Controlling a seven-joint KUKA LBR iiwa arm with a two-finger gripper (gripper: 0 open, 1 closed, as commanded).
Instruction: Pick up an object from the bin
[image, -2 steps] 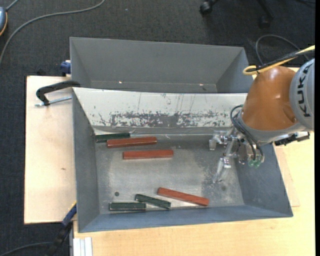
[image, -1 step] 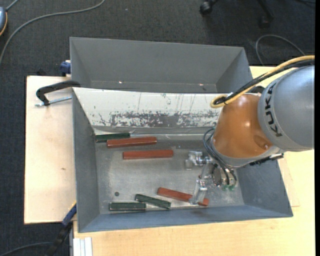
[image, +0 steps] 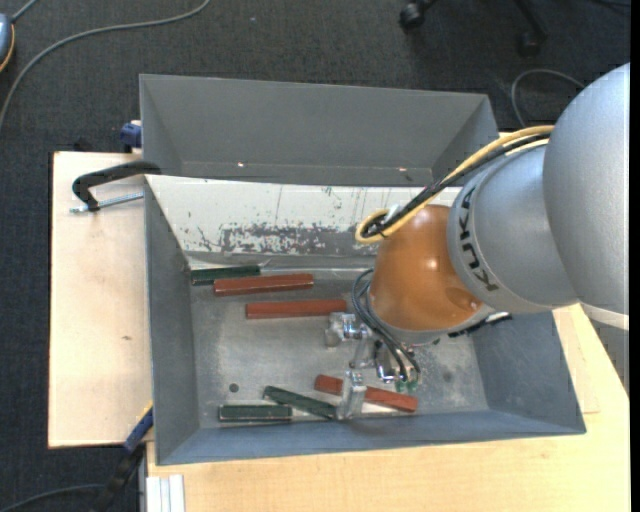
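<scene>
My gripper (image: 353, 390) hangs low at the front of the bin, right of the middle, under the arm's orange cover. It stands on or just above a red-brown stick (image: 390, 400) that lies flat near the front wall, and it hides the stick's middle. A dark green stick (image: 300, 402) lies slanted just left of the gripper, its right end close to the metal tip. Further left, a second dark green stick (image: 255, 412) lies along the front wall.
Two red-brown sticks (image: 263, 285) (image: 295, 309) and a dark green one (image: 226, 272) lie side by side at the back left. The arm and its cover hide much of the bin's right half.
</scene>
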